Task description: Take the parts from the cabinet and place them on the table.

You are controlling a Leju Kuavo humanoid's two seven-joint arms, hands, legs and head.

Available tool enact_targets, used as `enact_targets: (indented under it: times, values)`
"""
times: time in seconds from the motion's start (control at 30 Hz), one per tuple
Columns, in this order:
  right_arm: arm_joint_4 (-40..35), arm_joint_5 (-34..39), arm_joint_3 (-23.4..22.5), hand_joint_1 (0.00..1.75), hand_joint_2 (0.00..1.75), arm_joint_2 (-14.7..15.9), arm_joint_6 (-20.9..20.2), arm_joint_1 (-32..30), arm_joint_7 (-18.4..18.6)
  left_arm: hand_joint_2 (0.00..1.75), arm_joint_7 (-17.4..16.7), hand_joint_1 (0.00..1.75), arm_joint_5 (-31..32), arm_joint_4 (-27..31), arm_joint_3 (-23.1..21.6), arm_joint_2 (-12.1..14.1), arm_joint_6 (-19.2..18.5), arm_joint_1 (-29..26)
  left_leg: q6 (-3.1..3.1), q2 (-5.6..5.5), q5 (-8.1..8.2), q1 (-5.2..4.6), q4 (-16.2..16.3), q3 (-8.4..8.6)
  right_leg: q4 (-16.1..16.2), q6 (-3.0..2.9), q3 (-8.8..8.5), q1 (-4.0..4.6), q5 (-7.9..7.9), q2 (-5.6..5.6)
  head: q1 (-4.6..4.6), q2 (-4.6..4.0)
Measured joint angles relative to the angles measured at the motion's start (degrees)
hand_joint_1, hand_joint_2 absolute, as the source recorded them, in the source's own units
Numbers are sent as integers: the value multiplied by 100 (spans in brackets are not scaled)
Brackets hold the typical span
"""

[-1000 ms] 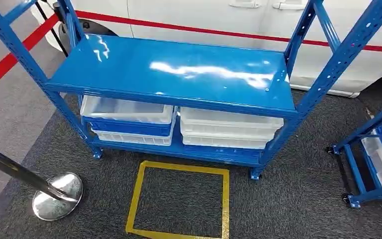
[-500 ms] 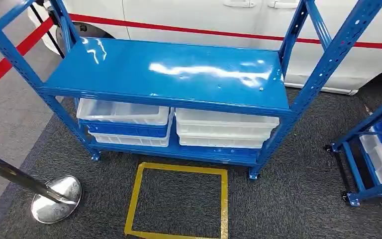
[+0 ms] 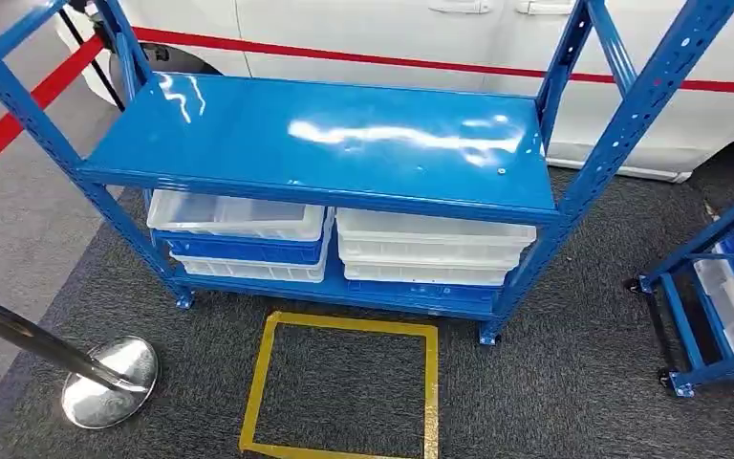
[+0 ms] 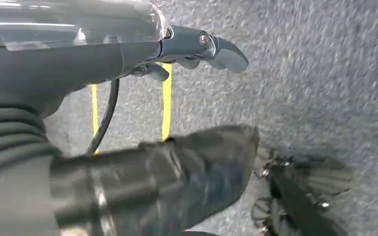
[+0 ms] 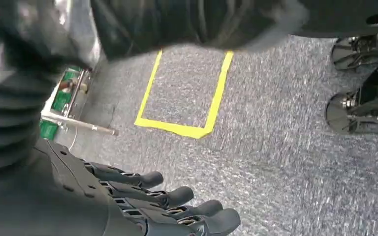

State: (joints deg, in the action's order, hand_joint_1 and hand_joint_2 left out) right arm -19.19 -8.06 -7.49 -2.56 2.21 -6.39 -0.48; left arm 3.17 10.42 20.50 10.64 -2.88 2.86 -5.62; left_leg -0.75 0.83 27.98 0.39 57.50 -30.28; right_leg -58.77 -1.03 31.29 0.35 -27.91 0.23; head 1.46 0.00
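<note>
- The head view looks forward and down from high in front of the blue cabinet (image 3: 325, 143).
- Both wrist views hang close over grey carpet (image 5: 295, 162).
- All three share the yellow tape square (image 3: 344, 387), at the head view's 6 o'clock.

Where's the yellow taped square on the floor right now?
In the head view the yellow taped square lies on the dark carpet directly in front of the blue rack, below its lower shelf of white bins, right of the chrome stanchion base.
</note>
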Motion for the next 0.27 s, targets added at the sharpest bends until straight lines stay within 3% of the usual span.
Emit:
enact_targets:
  times: [0.27]
  values:
    - [-172,721,463,0,0,138,-188,-87,24,0,-266,0,-948,48,-686,162,-238,-170,1,0,3,-2,6,0,1,1,-1,-8,0,0,0,0]
